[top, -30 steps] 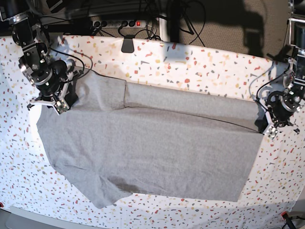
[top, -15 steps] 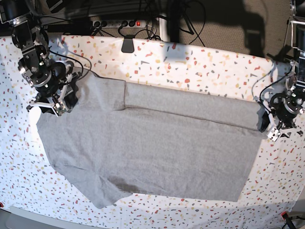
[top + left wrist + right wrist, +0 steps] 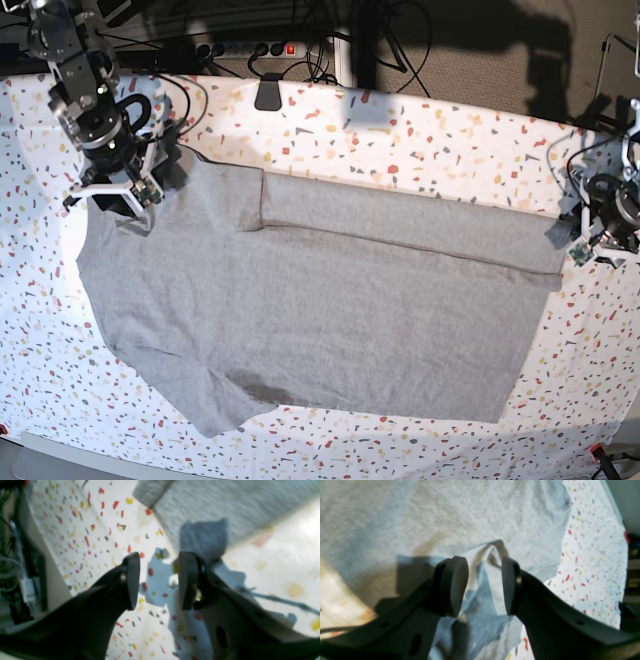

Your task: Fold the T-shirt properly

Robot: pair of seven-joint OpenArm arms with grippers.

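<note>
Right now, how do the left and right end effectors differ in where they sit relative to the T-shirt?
The right end effector hangs over the T-shirt, above a raised pucker of cloth. The left end effector hangs over bare tabletop, beside the shirt's edge. Both are open and hold nothing.

The T-shirt point(image 3: 330, 300) is seen as matt, softly flecked grey cloth; the surface point(image 3: 430, 140) as smooth, speckled; the fingers point(image 3: 452, 585) as matt dark plastic.
</note>
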